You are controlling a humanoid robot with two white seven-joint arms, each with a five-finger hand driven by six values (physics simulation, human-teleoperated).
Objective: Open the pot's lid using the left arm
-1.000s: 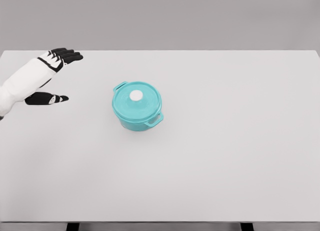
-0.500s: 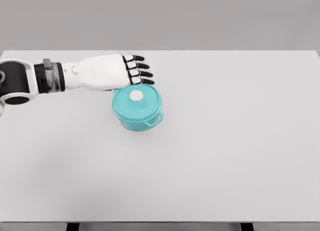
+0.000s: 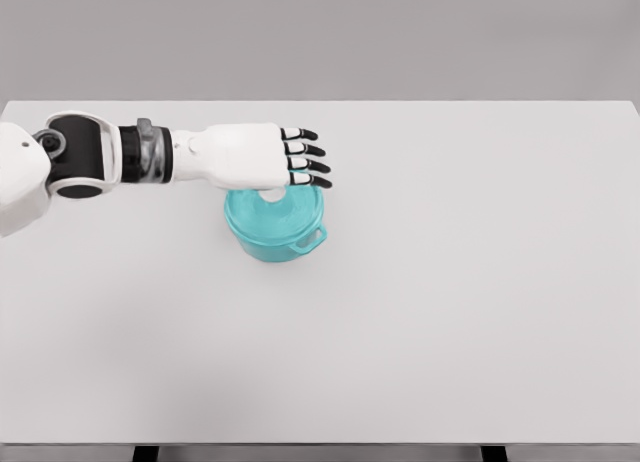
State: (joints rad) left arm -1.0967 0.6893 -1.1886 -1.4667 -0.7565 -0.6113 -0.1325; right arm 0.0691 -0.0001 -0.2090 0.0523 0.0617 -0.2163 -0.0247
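Observation:
A teal pot [image 3: 275, 232] with side handles stands on the white table [image 3: 450, 282], left of the middle. Its teal lid [image 3: 272, 210] is on, and only a sliver of the white knob [image 3: 273, 193] shows under my hand. My left hand [image 3: 285, 160] hovers palm-down over the far half of the lid, fingers [image 3: 310, 166] extended and spread toward the right, holding nothing. Whether the palm touches the knob is hidden. The left arm [image 3: 100, 157] reaches in from the left edge. The right arm is out of view.
Dark table legs [image 3: 145, 452] show at the bottom edge. A grey wall [image 3: 400, 42] rises behind the table's far edge.
My left hand has swept from the table's far left, rightward and nearer, until it covers the far part of the lid and most of the knob. The pot has not moved.

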